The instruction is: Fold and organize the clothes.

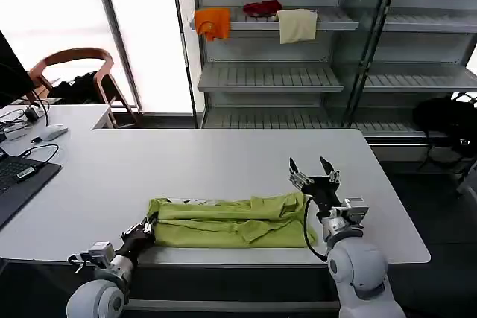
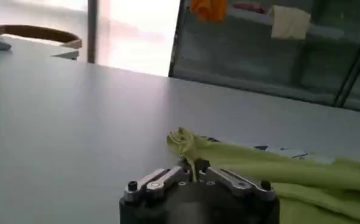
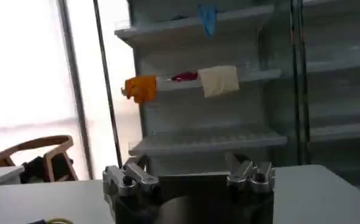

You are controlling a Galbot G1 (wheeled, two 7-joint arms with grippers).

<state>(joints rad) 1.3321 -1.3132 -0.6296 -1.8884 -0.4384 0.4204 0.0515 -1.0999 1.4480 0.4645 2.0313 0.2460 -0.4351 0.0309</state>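
1. T-shirt (image 1: pixel 227 223), lime yellow-green, lies folded into a long band along the near edge of the white table (image 1: pixel 223 161), creased and rumpled.
2. Left gripper (image 1: pixel 147 226) sits low at the shirt's left end, fingers closed on the bunched fabric there; its wrist view shows the cloth (image 2: pixel 195 152) pinched between them.
3. Right gripper (image 1: pixel 314 171) is raised just past the shirt's right end, fingers spread wide, holding nothing.
4. Behind the table: shelves (image 1: pixel 268 24) with orange cloth (image 1: pixel 213 22) and cream cloth (image 1: pixel 297 25).

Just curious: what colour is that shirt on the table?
Lime yellow-green T-shirt, clearest in the head view.
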